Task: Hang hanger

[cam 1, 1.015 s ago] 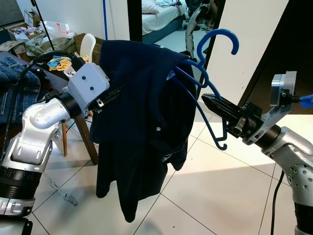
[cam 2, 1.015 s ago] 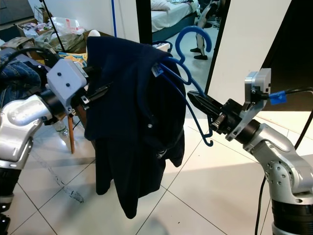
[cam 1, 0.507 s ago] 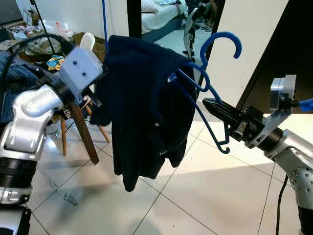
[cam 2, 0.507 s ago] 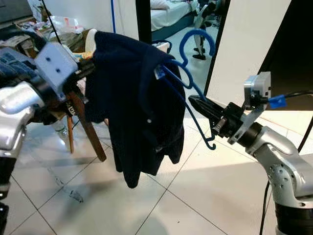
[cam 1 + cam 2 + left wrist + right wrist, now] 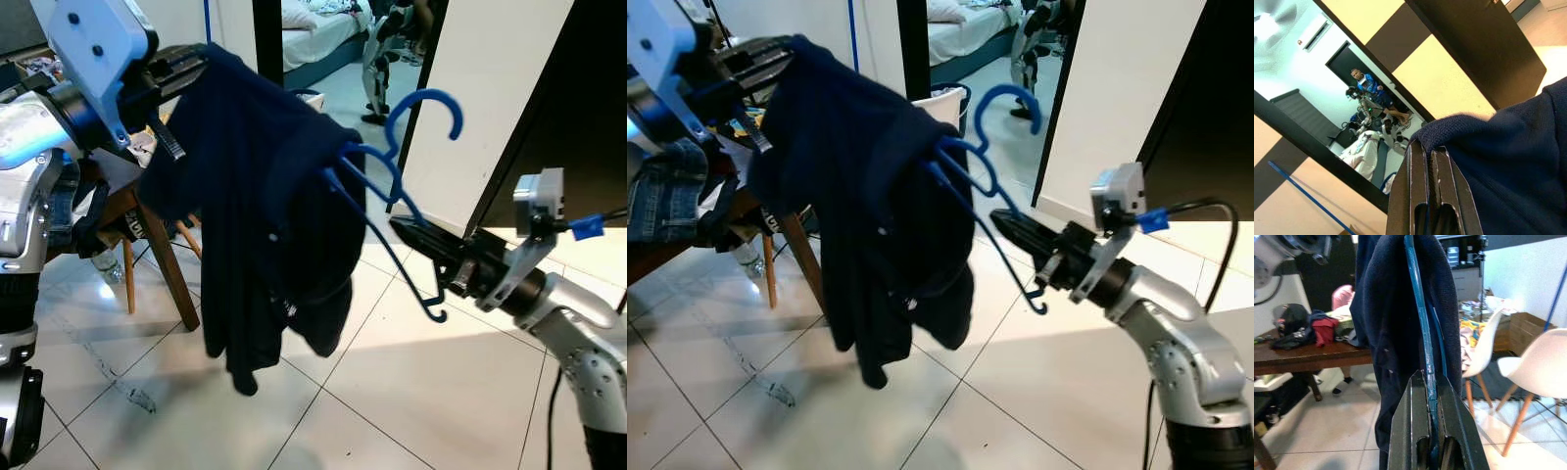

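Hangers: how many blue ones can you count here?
1. The blue hanger sits between the two arms, one end inside the dark garment, its shoulder arm clamped in the right gripper. The left gripper holds the garment's top. Fabric could hide another.

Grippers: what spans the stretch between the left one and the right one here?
The dark navy garment, pinched high by the left gripper, drapes over the blue hanger, whose shoulder arm the right gripper clamps. Both eye views show this.
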{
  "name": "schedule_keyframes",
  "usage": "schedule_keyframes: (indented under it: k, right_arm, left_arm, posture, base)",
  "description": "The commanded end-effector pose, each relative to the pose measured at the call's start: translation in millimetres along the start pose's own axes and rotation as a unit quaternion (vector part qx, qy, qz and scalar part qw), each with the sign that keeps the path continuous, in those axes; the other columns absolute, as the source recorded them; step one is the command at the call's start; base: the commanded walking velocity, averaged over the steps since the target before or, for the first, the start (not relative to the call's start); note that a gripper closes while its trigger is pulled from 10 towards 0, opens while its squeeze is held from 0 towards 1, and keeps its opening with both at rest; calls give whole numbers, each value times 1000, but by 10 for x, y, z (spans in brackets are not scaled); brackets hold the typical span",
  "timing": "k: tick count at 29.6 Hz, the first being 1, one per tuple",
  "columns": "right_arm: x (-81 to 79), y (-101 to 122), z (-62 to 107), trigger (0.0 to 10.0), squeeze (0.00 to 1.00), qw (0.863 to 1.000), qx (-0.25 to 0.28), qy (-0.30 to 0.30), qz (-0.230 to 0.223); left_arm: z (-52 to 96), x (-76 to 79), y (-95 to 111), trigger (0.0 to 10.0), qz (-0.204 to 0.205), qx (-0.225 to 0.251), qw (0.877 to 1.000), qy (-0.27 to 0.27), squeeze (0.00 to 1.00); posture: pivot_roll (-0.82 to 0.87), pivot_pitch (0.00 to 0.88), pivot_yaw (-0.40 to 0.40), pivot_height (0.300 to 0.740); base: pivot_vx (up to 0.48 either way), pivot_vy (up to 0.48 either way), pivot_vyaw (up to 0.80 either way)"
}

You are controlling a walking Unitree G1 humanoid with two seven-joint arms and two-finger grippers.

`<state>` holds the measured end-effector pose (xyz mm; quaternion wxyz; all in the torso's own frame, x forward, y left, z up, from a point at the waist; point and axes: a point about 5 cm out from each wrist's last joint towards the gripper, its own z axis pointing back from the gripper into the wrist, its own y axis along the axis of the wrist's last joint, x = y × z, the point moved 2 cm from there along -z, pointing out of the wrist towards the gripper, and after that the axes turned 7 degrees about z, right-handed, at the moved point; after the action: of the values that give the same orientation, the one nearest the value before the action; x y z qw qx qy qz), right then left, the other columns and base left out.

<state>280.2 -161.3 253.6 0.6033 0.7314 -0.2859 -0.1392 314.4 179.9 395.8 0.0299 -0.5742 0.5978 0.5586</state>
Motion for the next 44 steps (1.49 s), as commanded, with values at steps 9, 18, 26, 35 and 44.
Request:
schedule_keyframes:
  k: [9,18,26,35,44]
  right_arm:
    - [-177,137,-110,10000,0,997,61,55,-10]
    - [-223,-57,-27,10000,0,993,74,53,-77]
    - [-266,-367,72,10000,0,996,-17,60,-66]
    - [-124,-335,180,10000,0,997,-5,34,-70]
    - [-171,-323,124,10000,0,996,12,41,-74]
  left_arm:
    - [-44,75,61,0,4,8,999,-30,0]
    - [20,-87,150,0,-17,6,1000,-20,0]
    - [59,-238,266,0,-34,12,999,-12,0]
    - [25,-227,364,0,-37,23,998,-52,0]
    - [-17,-148,403,0,-12,39,996,-81,0]
  posture:
    - [58,91,27,740]
    - [63,89,19,740]
    - [66,85,17,740]
    - [76,75,18,740]
    - [75,75,26,740]
  base:
    - [0,0,0]
    - [0,0,0]
    - [0,0,0]
    - [0,0,0]
    - [0,0,0]
